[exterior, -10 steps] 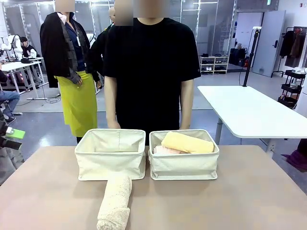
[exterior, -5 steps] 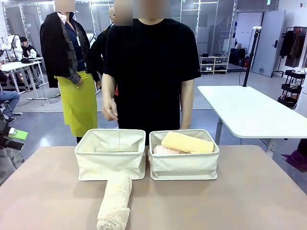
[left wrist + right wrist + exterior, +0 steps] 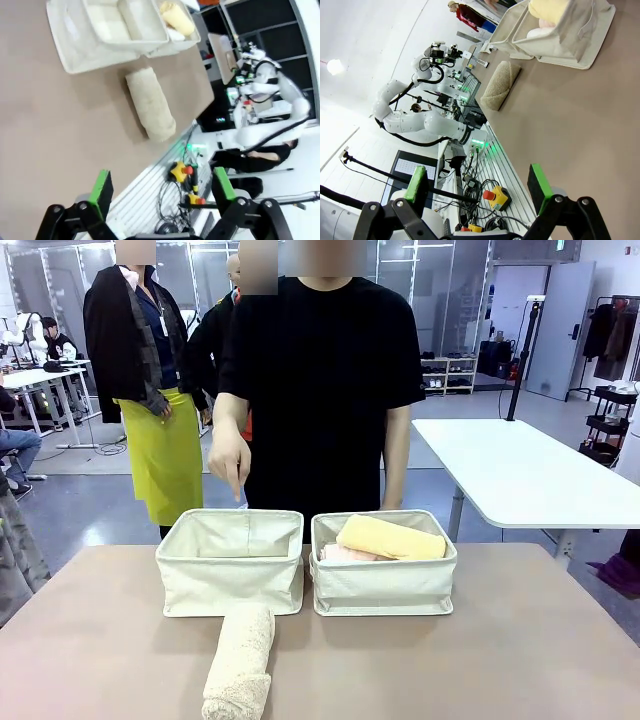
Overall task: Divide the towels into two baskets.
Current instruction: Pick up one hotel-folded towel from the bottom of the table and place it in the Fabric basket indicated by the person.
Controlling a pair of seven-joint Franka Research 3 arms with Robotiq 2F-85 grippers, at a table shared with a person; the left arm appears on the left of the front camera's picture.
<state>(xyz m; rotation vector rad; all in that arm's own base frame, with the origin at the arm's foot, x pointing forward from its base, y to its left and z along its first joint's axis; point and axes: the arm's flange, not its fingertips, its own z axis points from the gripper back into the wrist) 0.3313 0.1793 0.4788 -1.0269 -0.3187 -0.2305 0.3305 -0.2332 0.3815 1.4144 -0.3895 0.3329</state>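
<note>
Standing at the table (image 3: 520, 640), I note the present state. The right basket (image 3: 383, 585) holds the yellow towel (image 3: 390, 537) lying on top of the pink towel (image 3: 345, 553). The beige towel (image 3: 240, 665) lies on the table in front of the left basket (image 3: 230, 580), its far end just short of the basket's front wall and its long axis running away from the robot. The left basket is empty. The person's hand (image 3: 232, 458) hangs above the left basket's far rim, one finger pointing down into it.

The left gripper (image 3: 162, 192) is high above the table's near edge with its fingers spread wide and nothing between them. The right gripper (image 3: 476, 185) is likewise spread and empty.

Step in hand, as I judge it: move the beige towel into the left basket.

1. Use the left arm, which is on the towel's side.
2. Set the fingers astride the roll at mid-length, across its width, so it does not sag or unroll.
3. Lift clear of the soft rim before moving forward.
4. Turn the roll parallel to the basket's long side.
5. Wait until the pointing hand is clear.
</note>
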